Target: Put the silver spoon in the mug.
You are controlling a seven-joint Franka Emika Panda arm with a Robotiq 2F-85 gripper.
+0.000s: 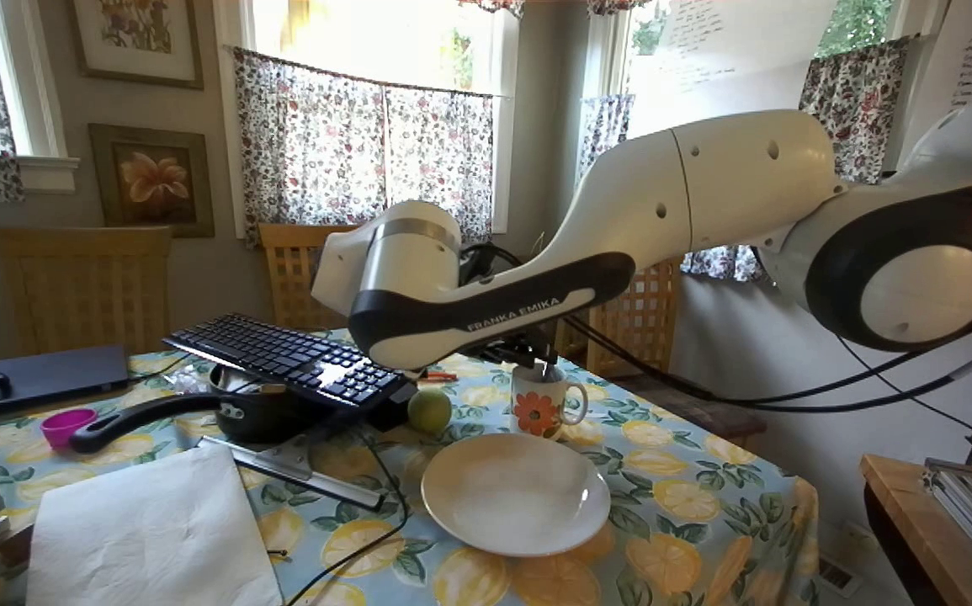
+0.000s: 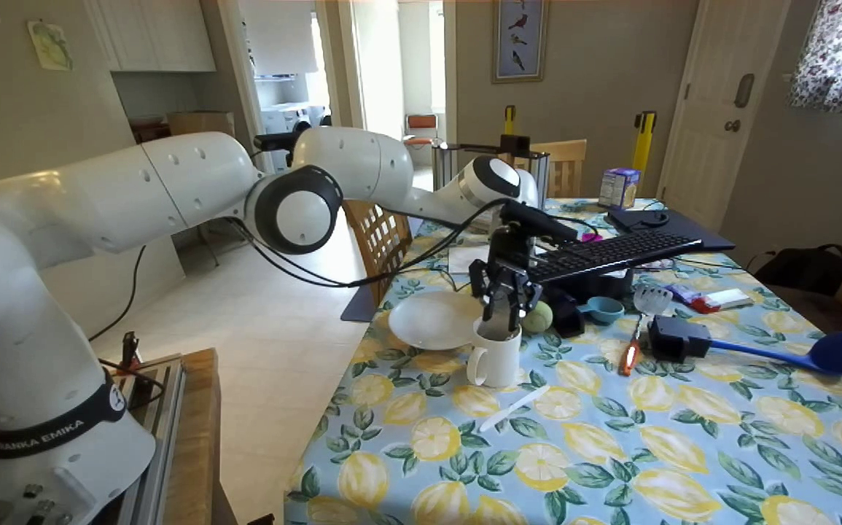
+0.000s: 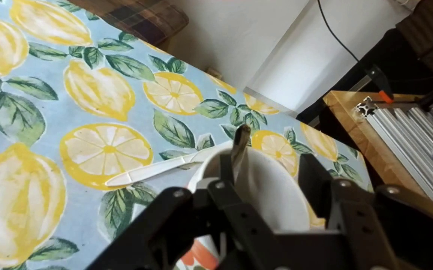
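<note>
Wrist view: silver spoon leans toward twelve o'clock inside flowered mug, hand spread; apparently released, lift clear next.

A home dining area is indicated by flowered curtains hung at upper centre, framed flower pictures at upper left, and a lemon-print surface below.

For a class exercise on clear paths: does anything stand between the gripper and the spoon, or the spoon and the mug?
Nothing visible does: the spoon is already in the mug, showing beside one finger of the open gripper in the wrist view.
</note>
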